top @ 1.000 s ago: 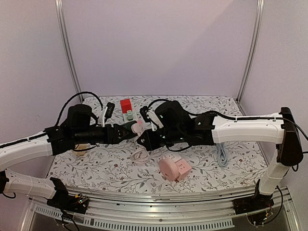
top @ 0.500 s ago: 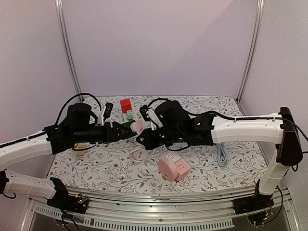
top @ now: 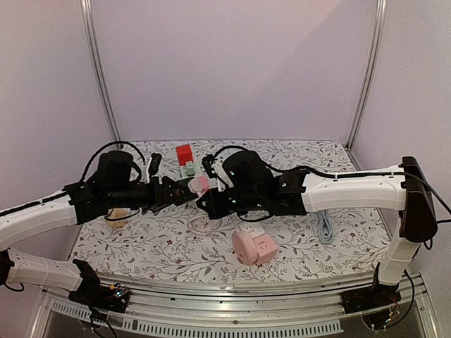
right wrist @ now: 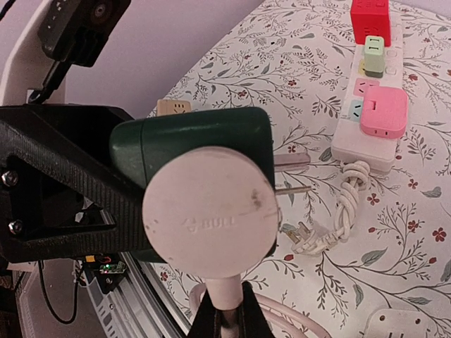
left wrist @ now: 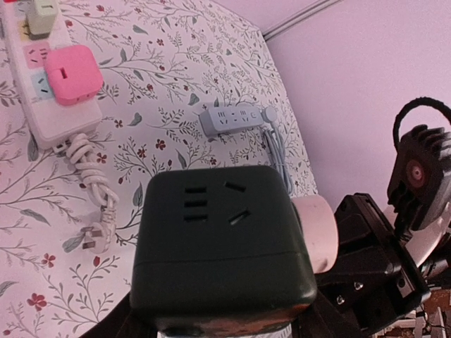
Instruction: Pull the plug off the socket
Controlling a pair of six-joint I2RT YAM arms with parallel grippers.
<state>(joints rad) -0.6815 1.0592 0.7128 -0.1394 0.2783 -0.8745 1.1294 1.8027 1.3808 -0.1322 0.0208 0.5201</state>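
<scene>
**Holding socket and plug aloft, mid-table**

Item one: dark green cube socket (left wrist: 218, 232), clamped between the left fingers (right wrist: 84, 176) and raised above the floral table (top: 303, 253).
Item two: pale pink round plug (right wrist: 209, 204), against the cube's side, its neck pinched by the tightly closed right fingers (right wrist: 201, 324). Whether its prongs are seated cannot be told.
Lying below: white power strip (right wrist: 363, 144) carrying a pink adapter (right wrist: 384, 111); pink cube socket (top: 254, 246).

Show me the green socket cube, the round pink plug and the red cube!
green socket cube (left wrist: 218, 236): left wrist view, face with the holes.
round pink plug (right wrist: 210, 215): right wrist view, middle of its round back.
red cube (right wrist: 370, 21): right wrist view, middle of its face.
</scene>
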